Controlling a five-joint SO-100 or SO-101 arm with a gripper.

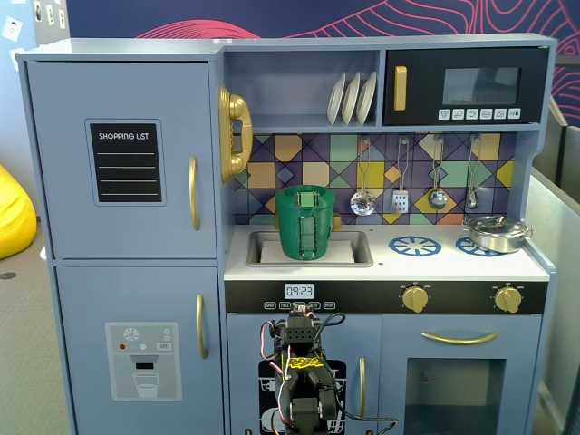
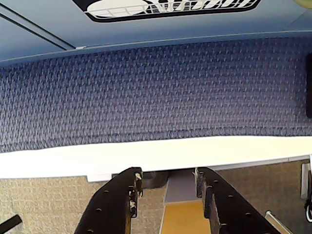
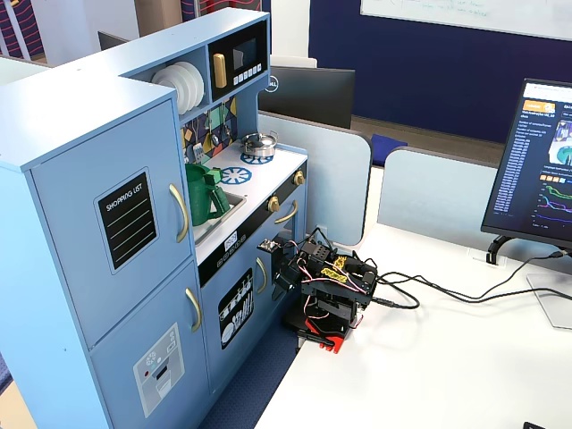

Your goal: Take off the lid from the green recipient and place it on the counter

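The green recipient [image 1: 305, 227] stands upright in the recessed sink at the left of the white counter [image 1: 435, 265]. The lid [image 1: 306, 190] sits on its top, small handle up. The recipient also shows in a fixed view [image 3: 204, 192], and so does the counter [image 3: 259, 174]. My arm [image 1: 304, 372] is folded low in front of the kitchen's lower doors, far below the recipient. In the wrist view my gripper [image 2: 168, 179] is open and empty, and points down over blue carpet and a white table edge.
A silver metal pan [image 1: 497, 233] sits on the right burner mark. Utensils [image 1: 401, 186] hang on the back wall above the counter. The arm's base [image 3: 323, 326] stands on a white table, with cables [image 3: 447, 299] running right toward a monitor [image 3: 536, 170].
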